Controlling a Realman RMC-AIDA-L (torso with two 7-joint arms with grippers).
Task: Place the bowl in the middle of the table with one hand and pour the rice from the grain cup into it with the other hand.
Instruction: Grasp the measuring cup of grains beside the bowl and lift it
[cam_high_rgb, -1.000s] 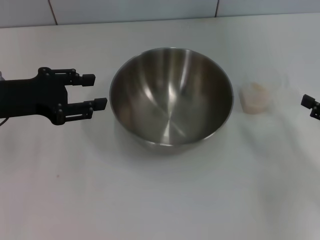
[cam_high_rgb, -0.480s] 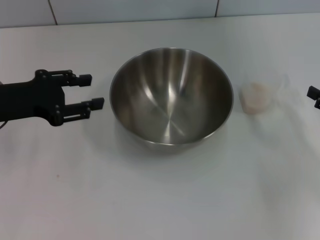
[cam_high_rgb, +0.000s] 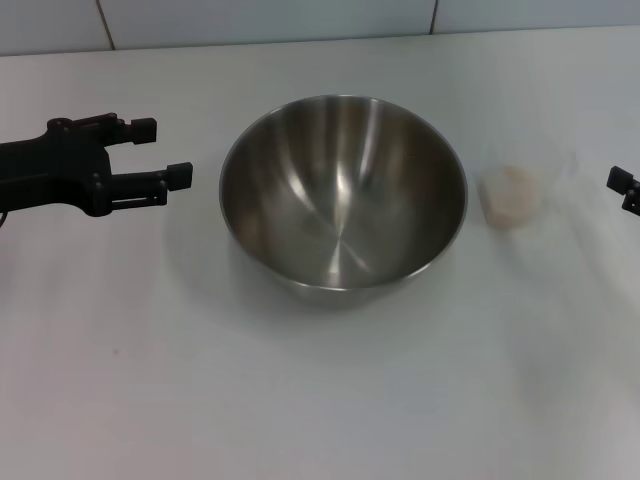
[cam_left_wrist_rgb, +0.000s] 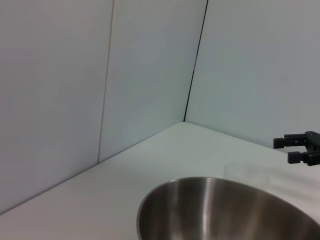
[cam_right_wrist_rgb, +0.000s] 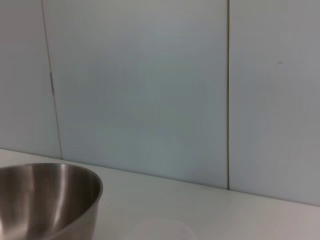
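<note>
The steel bowl (cam_high_rgb: 343, 190) stands upright and empty near the middle of the white table (cam_high_rgb: 300, 400). It also shows in the left wrist view (cam_left_wrist_rgb: 225, 212) and the right wrist view (cam_right_wrist_rgb: 45, 200). The clear grain cup (cam_high_rgb: 517, 192) stands to the bowl's right with a pale heap of rice (cam_high_rgb: 512, 198) in it; the cup shows faintly in the left wrist view (cam_left_wrist_rgb: 247, 172). My left gripper (cam_high_rgb: 162, 150) is open and empty, left of the bowl and apart from it. My right gripper (cam_high_rgb: 625, 190) is at the right edge, right of the cup and apart from it; the left wrist view shows it (cam_left_wrist_rgb: 287, 149) open.
A pale tiled wall (cam_high_rgb: 300, 20) runs along the table's far edge. A small dark speck (cam_high_rgb: 115, 351) lies on the table at the front left.
My left gripper has drawn back to the left and a little farther away from the bowl. The right gripper has barely shifted at the frame edge. Bowl and cup have not moved.
</note>
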